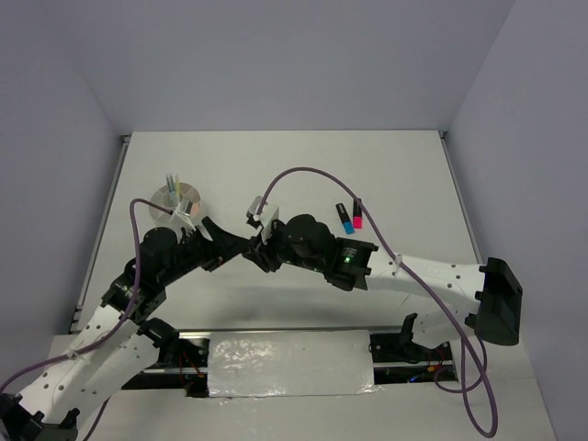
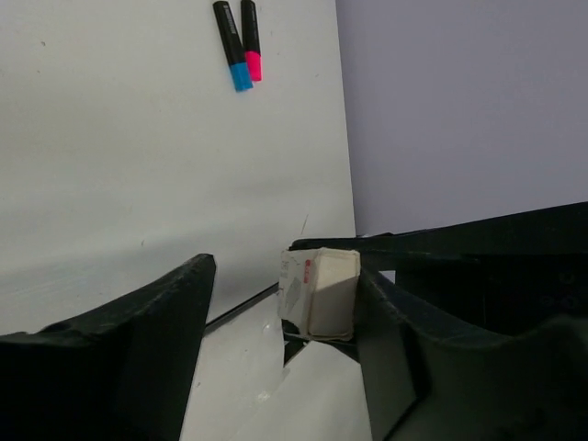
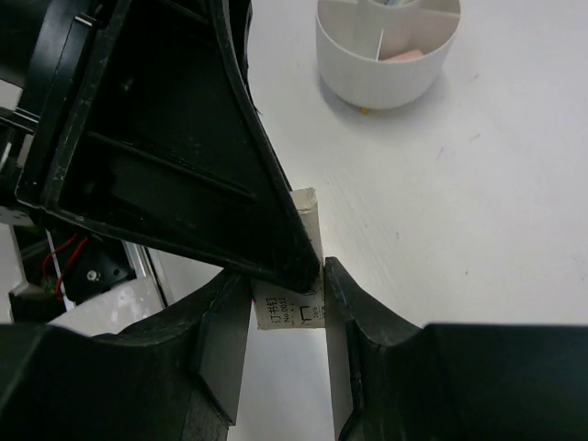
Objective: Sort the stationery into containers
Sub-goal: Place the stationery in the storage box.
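Tan box of staples in grip of right hand (image 3: 287,281)

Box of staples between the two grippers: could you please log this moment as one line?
right gripper: shut on box of staples | left gripper: open, jaws either side of box of staples | tub: apart from both grippers

A white table (image 1: 395,175) carries a few faint marks on its top. Pale lilac-grey walls (image 1: 276,55) rise along the table's far edge and both of its sides. A crinkled, shiny white sheet (image 1: 289,366) lies at the middle of the table's near edge.
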{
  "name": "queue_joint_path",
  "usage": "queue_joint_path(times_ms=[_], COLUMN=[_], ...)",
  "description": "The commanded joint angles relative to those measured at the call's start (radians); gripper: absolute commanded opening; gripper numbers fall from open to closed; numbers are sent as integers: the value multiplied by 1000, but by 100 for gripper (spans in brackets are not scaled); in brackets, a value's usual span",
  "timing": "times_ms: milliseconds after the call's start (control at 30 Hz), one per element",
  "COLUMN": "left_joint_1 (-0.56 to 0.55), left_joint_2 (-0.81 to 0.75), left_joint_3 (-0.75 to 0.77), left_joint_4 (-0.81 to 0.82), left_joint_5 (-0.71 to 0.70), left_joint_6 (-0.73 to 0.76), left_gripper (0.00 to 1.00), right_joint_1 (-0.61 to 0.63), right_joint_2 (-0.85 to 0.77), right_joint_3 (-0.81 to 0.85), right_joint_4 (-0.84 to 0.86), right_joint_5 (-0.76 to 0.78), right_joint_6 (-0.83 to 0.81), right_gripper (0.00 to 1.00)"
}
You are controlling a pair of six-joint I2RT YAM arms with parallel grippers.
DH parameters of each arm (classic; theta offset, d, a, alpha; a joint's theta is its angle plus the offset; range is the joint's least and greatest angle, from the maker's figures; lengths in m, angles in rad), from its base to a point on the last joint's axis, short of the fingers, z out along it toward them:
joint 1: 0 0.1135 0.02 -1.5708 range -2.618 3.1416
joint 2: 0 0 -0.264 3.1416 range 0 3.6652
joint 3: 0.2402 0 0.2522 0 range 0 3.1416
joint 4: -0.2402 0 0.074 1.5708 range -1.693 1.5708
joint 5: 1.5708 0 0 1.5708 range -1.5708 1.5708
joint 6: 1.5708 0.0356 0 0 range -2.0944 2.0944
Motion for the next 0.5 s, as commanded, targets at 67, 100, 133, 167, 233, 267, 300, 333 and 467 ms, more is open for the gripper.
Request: queue_joint_path(times_ms=[67,100,133,167,233,267,300,333,467], left_joint_1=[-12,-10,-12,-12,-15,-15,-16,-21,-21], left_joint_2=[12,16,25,26,35,45,48,60,98], left_joint_3=[2,7,14,17,27,36,44,65,161], left_joint_4=[66,55,54,54,35,35,31,2,-137], left_joint_5=[-8,-13,-14,-19,-28,-33,-40,-50,-173], left_joint_6=[16,21,29,42,56,79,91,104,217], left_gripper=[48,43,38,28,17,6,0,0,0], right_joint_1=[14,16,16,16,16,16,17,16,7], right_joint_2=[33,34,36,40,45,47,47,45,5], right_joint_3=[73,73,73,76,76,75,70,64,-14], right_joint_4=[-51,-55,-62,-67,-71,-70,-67,-53,-6], right_joint_5=[27,30,33,38,40,34,27,14,61], right_joint_6=[-14,-14,-14,-14,-14,-14,-14,-14,24], right_gripper=[16,16,16,16,17,18,20,29,100])
